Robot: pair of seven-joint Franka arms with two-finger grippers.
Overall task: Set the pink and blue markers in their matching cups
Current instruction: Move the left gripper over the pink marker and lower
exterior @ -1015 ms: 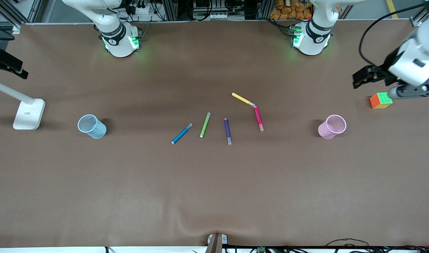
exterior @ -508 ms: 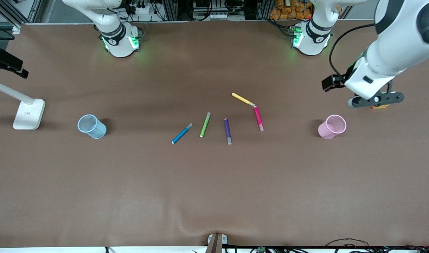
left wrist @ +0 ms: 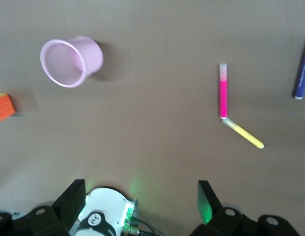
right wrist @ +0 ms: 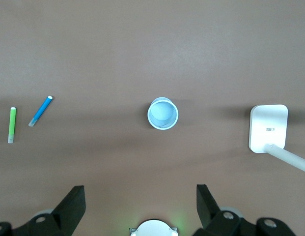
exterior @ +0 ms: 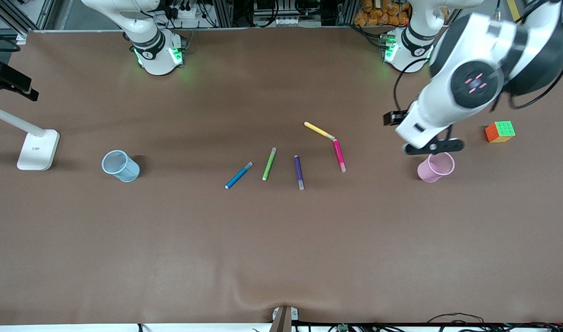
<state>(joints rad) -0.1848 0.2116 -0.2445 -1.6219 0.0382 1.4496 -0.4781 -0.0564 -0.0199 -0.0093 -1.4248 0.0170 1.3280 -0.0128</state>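
Left wrist view shows the left gripper (left wrist: 141,196) with jaws spread and empty, high over the surface (exterior: 281,240) near the pink cup (exterior: 435,167), likely heading for the pink marker (exterior: 339,155), while the right gripper (right wrist: 140,199), jaws likewise apart, waits above the blue cup (right wrist: 162,113), the blue marker (exterior: 238,175) lying untouched mid-surface.

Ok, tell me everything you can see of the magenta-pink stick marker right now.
The magenta-pink stick marker lies flat on the brown table, slim, glossy like plastic, with a pale greyish end pointing toward the front camera. Its other tip meets the tip of the yellow marker, forming an angle. No gripper touches it. The pale pink cup stands apart, toward the left arm's end.
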